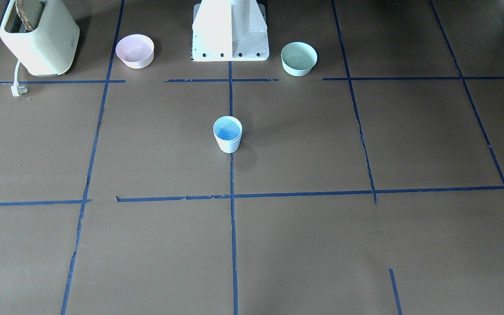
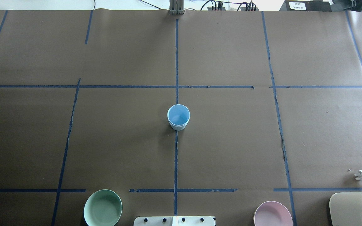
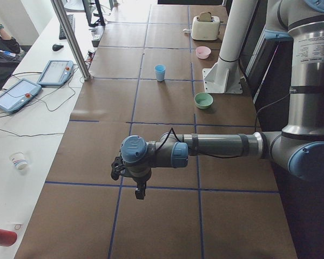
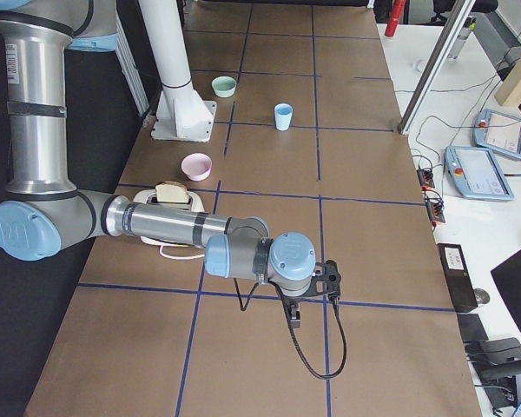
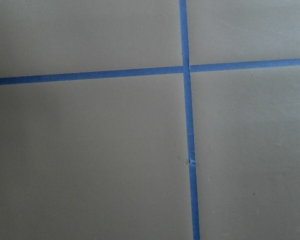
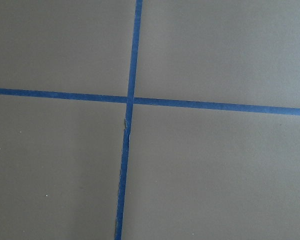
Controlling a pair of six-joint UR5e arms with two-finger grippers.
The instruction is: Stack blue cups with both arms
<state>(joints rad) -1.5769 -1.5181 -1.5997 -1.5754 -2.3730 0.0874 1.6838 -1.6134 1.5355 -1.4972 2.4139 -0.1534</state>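
A single light-blue cup shape stands upright at the table's middle on the centre tape line; it also shows in the overhead view and both side views. I cannot tell whether it is one cup or two nested. Both arms are stretched out low over the table's ends, far from the cup. The left gripper shows only in the exterior left view and the right gripper only in the exterior right view, so I cannot tell if either is open or shut. Both wrist views show only bare paper and tape.
A pink bowl and a mint-green bowl flank the white pedestal base. A cream toaster with bread in it and a loose plug sits at the robot's right. Blue tape lines grid the brown paper.
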